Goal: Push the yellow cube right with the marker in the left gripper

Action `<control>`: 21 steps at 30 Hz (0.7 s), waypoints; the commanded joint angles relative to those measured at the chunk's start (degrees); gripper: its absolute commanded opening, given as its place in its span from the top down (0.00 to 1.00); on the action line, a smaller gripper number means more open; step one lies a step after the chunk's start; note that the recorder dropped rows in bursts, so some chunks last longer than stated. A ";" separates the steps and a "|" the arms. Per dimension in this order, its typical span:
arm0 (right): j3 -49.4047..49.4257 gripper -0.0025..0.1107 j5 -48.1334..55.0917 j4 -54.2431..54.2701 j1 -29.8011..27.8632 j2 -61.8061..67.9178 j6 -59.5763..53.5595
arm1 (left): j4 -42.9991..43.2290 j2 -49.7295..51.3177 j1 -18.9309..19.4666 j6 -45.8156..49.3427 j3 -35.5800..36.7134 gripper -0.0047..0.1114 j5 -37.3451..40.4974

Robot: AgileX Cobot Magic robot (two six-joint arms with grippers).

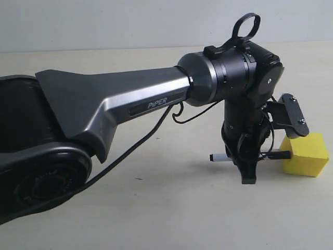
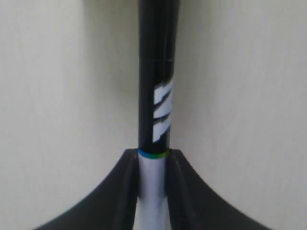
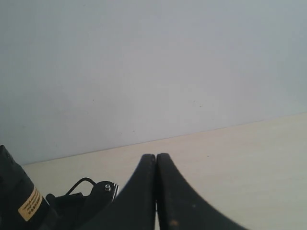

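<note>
On a pale desk (image 1: 156, 219), toward the right of the ext. view, the yellow cube (image 1: 307, 153) sits flat on one face. The left claw (image 1: 248, 174) hangs from a black-and-silver arm that reaches across from the left. It points straight down, just left of the cube. It's pinching the marker (image 1: 219, 157) crosswise, so the pen lies roughly level w/ the desk and a little above it. The white barrel and black tip stick out to the left; the black half sticks out right, toward the cube. The black end sits at the cube's left face. Whether it's touching or just apart can't be told from this angle.

The left wrist view shows the grip up close: both fingers are closed on the white barrel, right where it meets the black half, and the pen runs straight out. Only a dark edge of the cube is in that view, at the very top.

The right claw (image 3: 156, 160) shows only in its own wrist view. Its fingers are pressed together w/ nothing btwn them, facing a blank wall.

My read of the step: the approach looks about complete and the push is at or just short of first contact. The next move probably calls for a steady sideways sweep to the right at constant height, so the pen end meets the face squarely. Risks: load on the pen's end could make it slip back through the grip, and off-centre contact could spin the cube instead of sliding it.
</note>
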 commanded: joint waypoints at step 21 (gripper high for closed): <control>0.24 0.98 -0.04 -0.22 -0.37 -0.34 -0.15 | 5.62 -13.88 9.15 -20.84 7.27 0.96 3.74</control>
